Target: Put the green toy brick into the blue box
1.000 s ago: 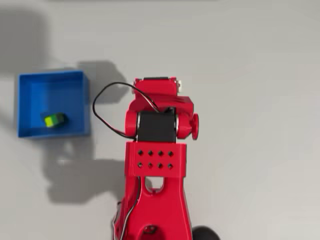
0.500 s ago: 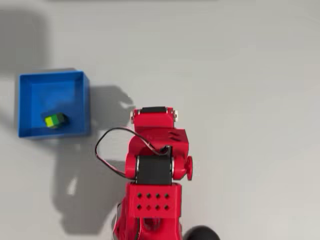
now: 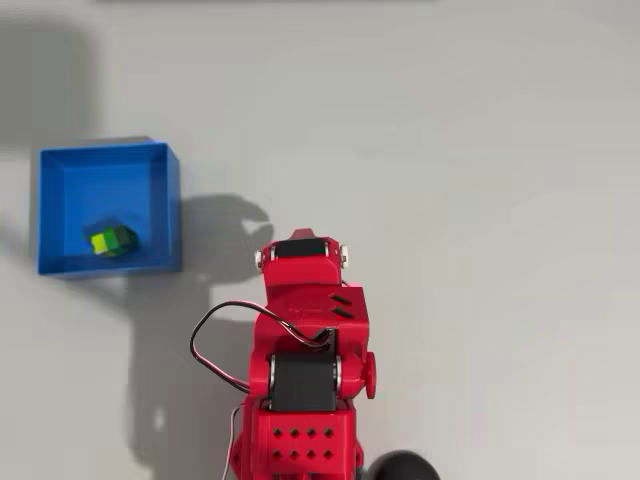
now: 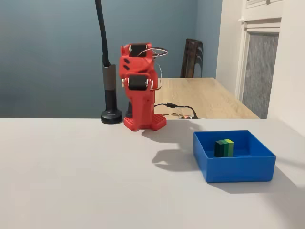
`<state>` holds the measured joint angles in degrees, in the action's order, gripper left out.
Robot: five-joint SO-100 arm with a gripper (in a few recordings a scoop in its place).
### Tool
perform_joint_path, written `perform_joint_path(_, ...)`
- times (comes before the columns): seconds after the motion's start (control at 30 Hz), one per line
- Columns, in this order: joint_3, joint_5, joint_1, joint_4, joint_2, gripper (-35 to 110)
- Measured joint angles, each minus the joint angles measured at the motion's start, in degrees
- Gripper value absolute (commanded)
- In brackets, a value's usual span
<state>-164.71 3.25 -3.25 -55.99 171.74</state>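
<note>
The blue box (image 3: pixel 108 207) (image 4: pixel 233 156) is a bright, even blue on walls and floor alike. Inside it, toward 7 o'clock in the overhead view, the green toy brick (image 3: pixel 111 241) (image 4: pixel 224 148) shows two tones: a lime, yellowish green on one side and a darker green on the other. The arm (image 3: pixel 303 370) (image 4: pixel 139 86) is a saturated red with black motor blocks, and a thin black and red cable (image 3: pixel 215 335) loops at its 9 o'clock side. The counter (image 3: pixel 480 200) (image 4: pixel 86 181) is plain pale grey, unpatterned. In the fixed view, the wall (image 4: pixel 47 52) behind is muted blue-grey, a black lamp stand (image 4: pixel 110 90) rises beside the arm, and a wooden table (image 4: pixel 205 98) is light tan.
</note>
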Motion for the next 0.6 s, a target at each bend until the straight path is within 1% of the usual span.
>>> perform_joint_path(0.6, -7.03, -1.05, -0.79, 0.0, 8.79, 0)
